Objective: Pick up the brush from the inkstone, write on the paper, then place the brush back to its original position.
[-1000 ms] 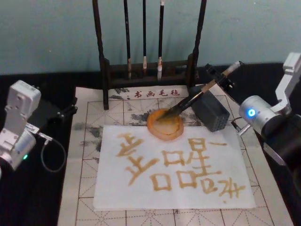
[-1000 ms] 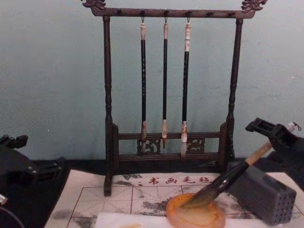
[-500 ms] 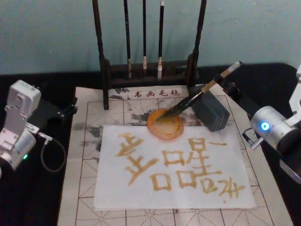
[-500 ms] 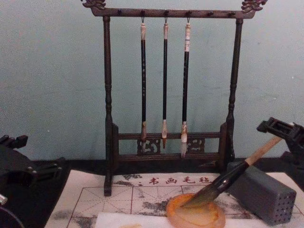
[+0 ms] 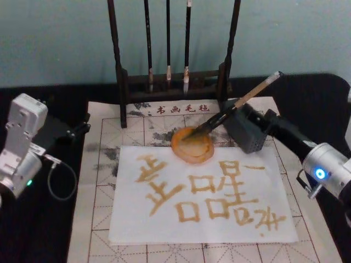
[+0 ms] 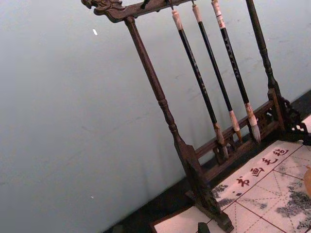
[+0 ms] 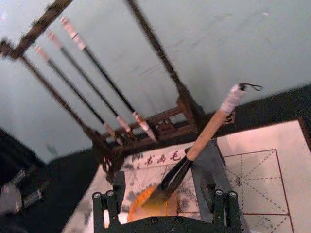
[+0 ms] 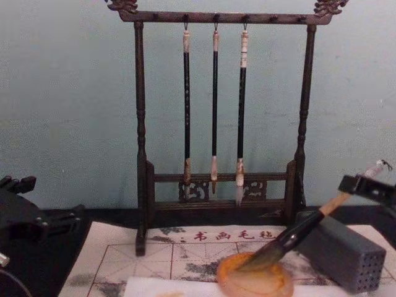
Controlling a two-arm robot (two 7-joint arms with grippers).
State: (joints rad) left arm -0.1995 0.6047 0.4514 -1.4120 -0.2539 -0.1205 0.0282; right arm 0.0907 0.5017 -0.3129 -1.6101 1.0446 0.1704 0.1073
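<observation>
Against the grey block (image 5: 245, 131) leans the brush (image 5: 237, 106), bristles in the inkstone (image 5: 192, 145), beside the written paper (image 5: 203, 192). Released and empty, the right claw (image 7: 165, 206) should retreat straight back without nudging the handle; the left claw (image 5: 82, 129) sits parked at the bench's left, its state unclear.

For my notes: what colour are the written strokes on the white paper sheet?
Golden-brown strokes on the white paper sheet, seen best in the head view.

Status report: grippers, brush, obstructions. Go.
Right gripper open, off the brush. Brush tip in the inkstone, handle propped on grey block. Paper written. Left arm parked at table's left edge.
</observation>
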